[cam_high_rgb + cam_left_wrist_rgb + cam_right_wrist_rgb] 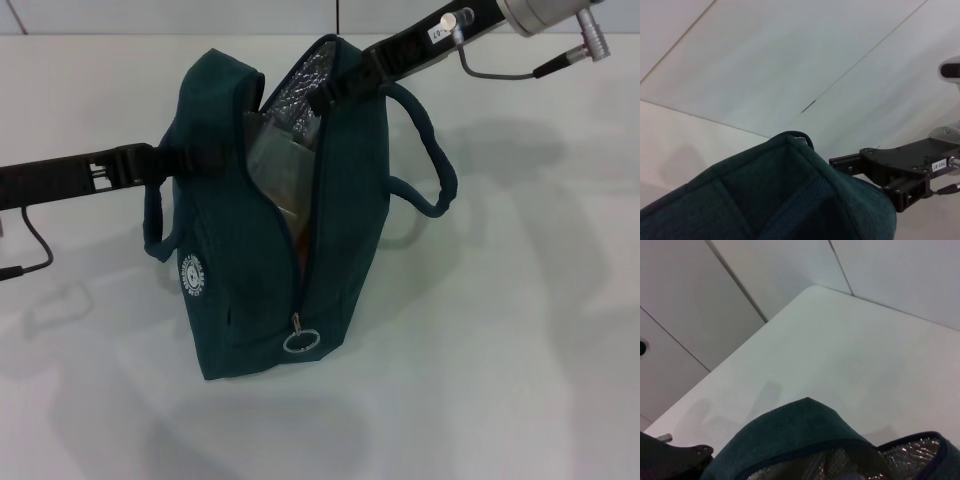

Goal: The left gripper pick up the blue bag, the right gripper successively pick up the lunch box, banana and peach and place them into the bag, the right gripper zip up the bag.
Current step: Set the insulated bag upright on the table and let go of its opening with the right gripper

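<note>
Counter (520, 350): white. Blue bag (240, 300): upright on counter, top unzipped, zipper ring (301, 341) low on front. Left tool (185, 163): clamped on bag's left side. Right tool (345, 85): at bag's upper right rim, fingers open. Lunch box (275, 155): inside bag.

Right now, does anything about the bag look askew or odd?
Nothing damaged or spilled. The blue bag leans and sags, held up by the left pincer, the right pincer open at its rim. Its zip is still open along the top, ring pull hanging low.
</note>
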You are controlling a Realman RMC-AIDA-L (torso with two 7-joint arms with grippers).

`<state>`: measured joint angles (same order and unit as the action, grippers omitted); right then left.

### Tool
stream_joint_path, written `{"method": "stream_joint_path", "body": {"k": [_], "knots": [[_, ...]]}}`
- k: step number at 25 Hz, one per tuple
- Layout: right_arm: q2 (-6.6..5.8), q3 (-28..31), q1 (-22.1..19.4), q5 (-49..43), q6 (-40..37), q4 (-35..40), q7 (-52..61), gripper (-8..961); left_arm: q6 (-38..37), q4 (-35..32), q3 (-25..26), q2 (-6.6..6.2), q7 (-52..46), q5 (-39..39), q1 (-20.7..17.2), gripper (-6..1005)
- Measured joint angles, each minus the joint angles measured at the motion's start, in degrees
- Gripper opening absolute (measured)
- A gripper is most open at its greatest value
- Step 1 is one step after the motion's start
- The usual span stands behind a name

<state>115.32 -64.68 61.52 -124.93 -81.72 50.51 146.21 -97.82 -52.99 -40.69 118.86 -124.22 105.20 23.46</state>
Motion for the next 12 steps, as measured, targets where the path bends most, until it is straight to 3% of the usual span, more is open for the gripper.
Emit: {"method": "stream_joint_path", "body": {"k": [12], "knots": [[-0.49, 0.8, -1.6, -2.2, -1.9, 5.9, 3.2, 836, -0.1, 0.0, 0.0, -0.30, -0.1, 0.0, -0.2, 62]]}}
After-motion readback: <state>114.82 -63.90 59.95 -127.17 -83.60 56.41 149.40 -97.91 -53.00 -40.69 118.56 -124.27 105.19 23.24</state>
